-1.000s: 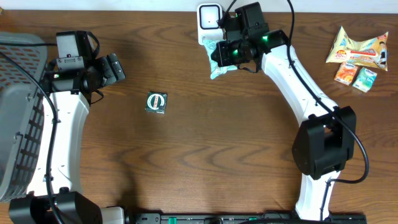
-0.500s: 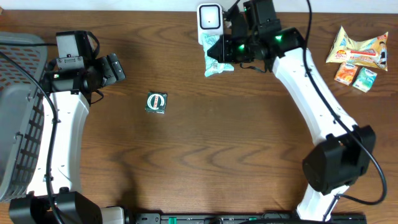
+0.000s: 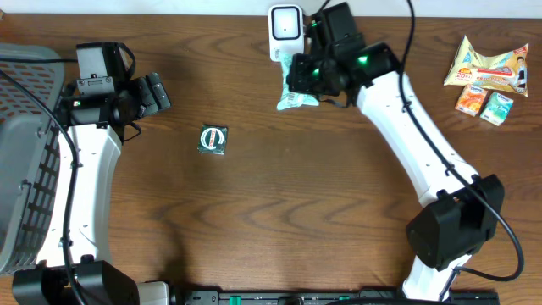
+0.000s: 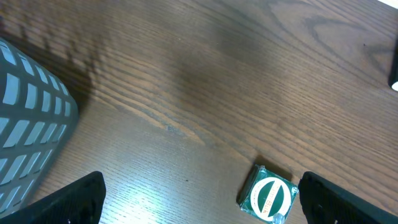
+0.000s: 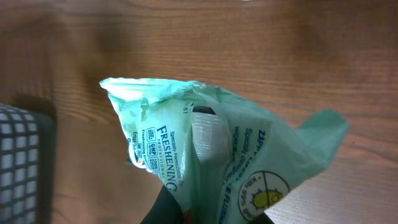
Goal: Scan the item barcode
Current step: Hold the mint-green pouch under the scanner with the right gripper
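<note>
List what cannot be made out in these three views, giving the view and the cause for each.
- Barcode on the green packet: not seen; the right wrist view shows only crumpled print, and overhead it is too small.
- Fingertips of the right gripper: covered by the packet, right wrist view.
- Rest of the grey basket: cut off by the overhead's left edge.
- Print on the snack packets: too small, overhead.

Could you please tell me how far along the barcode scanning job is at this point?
Picked up: the right gripper has its jaws shut on the packet. In hand: holding it beside the scanner; whether it has read is not visible. Left: the box and the snacks lie on the table, and the left gripper is open.
</note>
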